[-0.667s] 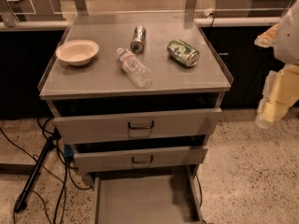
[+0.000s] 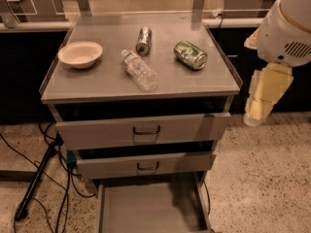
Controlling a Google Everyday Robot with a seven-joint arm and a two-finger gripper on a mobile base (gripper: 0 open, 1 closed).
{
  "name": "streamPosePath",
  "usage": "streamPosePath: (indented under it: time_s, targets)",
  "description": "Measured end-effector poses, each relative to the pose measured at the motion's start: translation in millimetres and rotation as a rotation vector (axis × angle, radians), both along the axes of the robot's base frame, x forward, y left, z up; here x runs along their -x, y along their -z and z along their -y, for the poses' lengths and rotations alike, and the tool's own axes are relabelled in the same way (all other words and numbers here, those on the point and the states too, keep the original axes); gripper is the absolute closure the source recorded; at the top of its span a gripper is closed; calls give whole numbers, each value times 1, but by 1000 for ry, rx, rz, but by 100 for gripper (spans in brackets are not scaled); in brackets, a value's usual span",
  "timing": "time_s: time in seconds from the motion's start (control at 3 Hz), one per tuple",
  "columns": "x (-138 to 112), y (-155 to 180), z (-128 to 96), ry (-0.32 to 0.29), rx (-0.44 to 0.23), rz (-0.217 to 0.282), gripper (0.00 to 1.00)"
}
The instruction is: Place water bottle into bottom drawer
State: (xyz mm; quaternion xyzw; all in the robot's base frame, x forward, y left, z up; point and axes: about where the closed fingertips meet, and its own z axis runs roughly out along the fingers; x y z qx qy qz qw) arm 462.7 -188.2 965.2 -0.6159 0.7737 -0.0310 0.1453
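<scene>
The water bottle point(image 2: 139, 70) is a clear ribbed bottle with a white cap. It lies on its side in the middle of the grey cabinet top point(image 2: 97, 84), cap pointing to the back left. The bottom drawer point(image 2: 146, 210) is pulled out at the foot of the cabinet, and its flat grey floor is bare. My gripper point(image 2: 262, 98) hangs pointing down beside the cabinet's right edge, below the white arm housing point(image 2: 286, 28). It is well right of the bottle, higher than the cabinet top, and holds nothing.
A silver can point(image 2: 143, 40) and a green can point(image 2: 190, 55) lie behind and right of the bottle. A pale bowl point(image 2: 80, 55) stands at the left. The two upper drawers point(image 2: 146, 130) are slightly ajar. Cables and a dark stand leg point(image 2: 36, 178) lie on the floor at left.
My gripper and arm have moved a little to the left, closer to the cabinet's right side. The bottle, cans, bowl and drawers have not moved.
</scene>
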Motion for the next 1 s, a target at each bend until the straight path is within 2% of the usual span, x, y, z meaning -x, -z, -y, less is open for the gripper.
streamPosePath:
  time_s: [0.33,0.67,1.0]
  targets:
    - [-3,0,-4,11,-13,4,0]
    - [-21,3,-21,62,-84,11,0]
    - [-57,22,-47,148,-147,-44,0]
